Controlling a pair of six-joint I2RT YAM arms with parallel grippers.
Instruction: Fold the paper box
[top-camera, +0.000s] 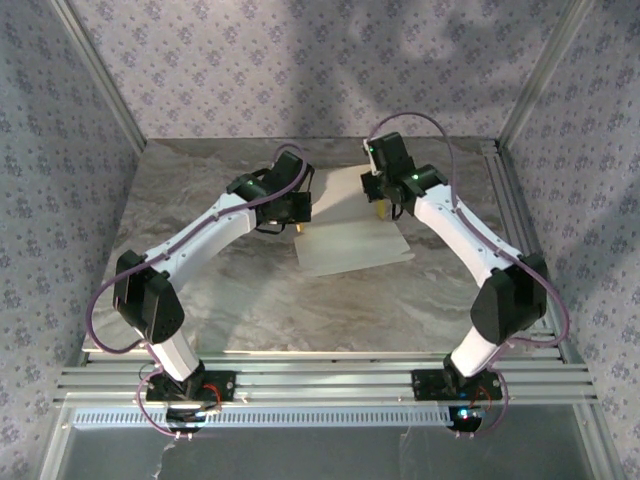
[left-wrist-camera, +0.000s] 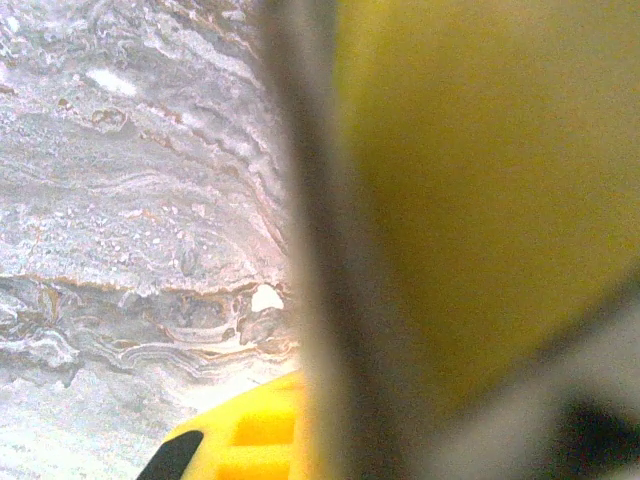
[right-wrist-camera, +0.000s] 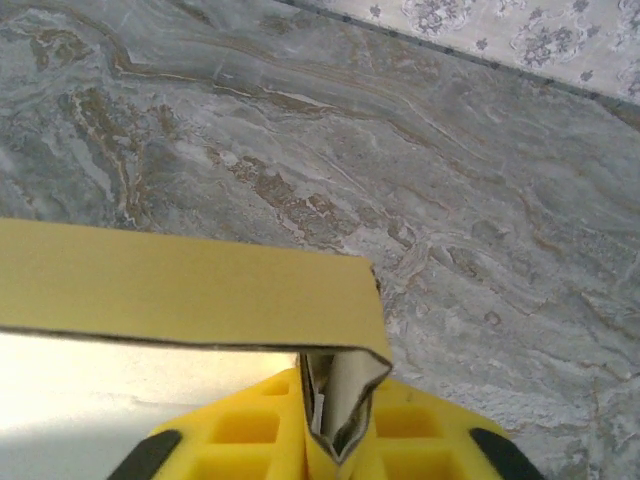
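Box (top-camera: 352, 245), part-folded, is held up above the surface (top-camera: 200, 190): right tool (right-wrist-camera: 335, 425) pinches a raised flap at its right edge, left tool (top-camera: 298, 222) clamps its left edge, apparently steadying it for creasing.

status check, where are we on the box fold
left hand shut on paper box left edge. right hand shut, pinching a folded flap. box mostly an open sheet, white face up. nothing blocking on table.
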